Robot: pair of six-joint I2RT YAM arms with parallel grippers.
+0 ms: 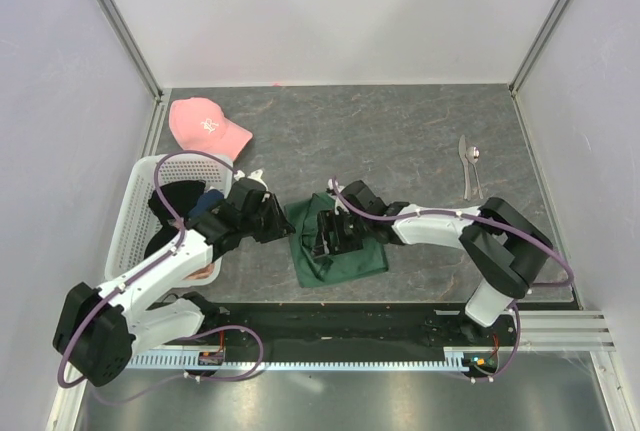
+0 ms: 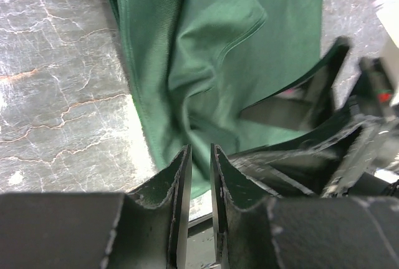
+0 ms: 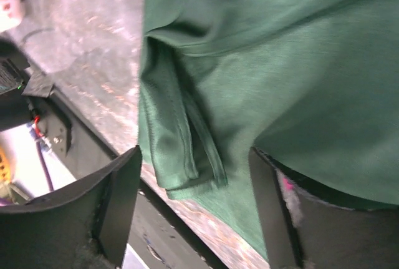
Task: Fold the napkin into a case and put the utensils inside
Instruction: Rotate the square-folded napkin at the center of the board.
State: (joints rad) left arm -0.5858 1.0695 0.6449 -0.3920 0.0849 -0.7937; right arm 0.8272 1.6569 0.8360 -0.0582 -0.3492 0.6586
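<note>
The dark green napkin lies rumpled and partly folded near the table's front edge, between my two grippers. My left gripper is at its left edge. In the left wrist view its fingers stand a narrow slit apart over the cloth, with nothing pinched between them. My right gripper hovers over the napkin's middle. In the right wrist view it is wide open above a doubled-over hem of the cloth, gripping nothing. The two silver utensils lie side by side at the far right.
A pink cap sits at the back left. A white basket holding a black garment stands at the left under my left arm. The table's front edge and the black rail run just below the napkin.
</note>
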